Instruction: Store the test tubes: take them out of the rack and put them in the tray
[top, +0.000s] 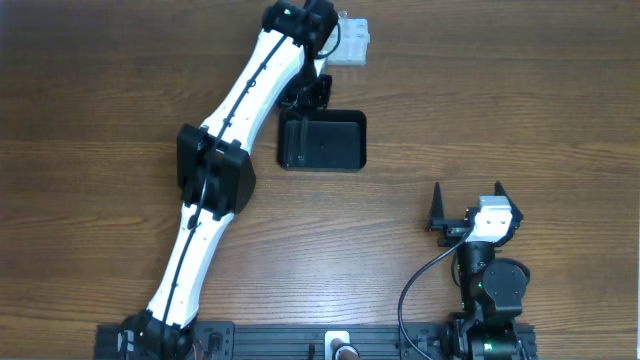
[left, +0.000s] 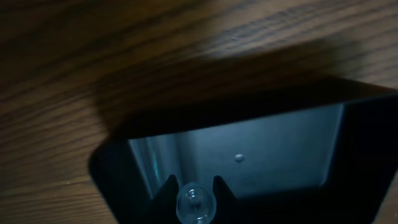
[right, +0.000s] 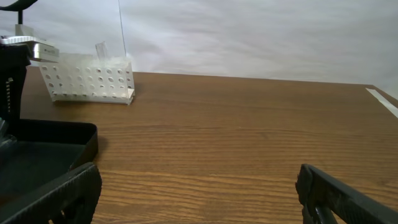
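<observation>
Your left pincer (left: 193, 182) is clamped on a clear, round-ended test tube (left: 196, 204) at the bottom centre of its wrist view. The tube hangs above the black rectangular tray (left: 115, 177), whose floor is smooth and glossy. In the top view the tray sits just above centre on the wood-grain surface (top: 520, 90), with the white perforated rack (top: 352, 45) near it at the top edge. Your right pincer (top: 468, 203), lower right, stands wide with nothing between its dark fingers.
</observation>
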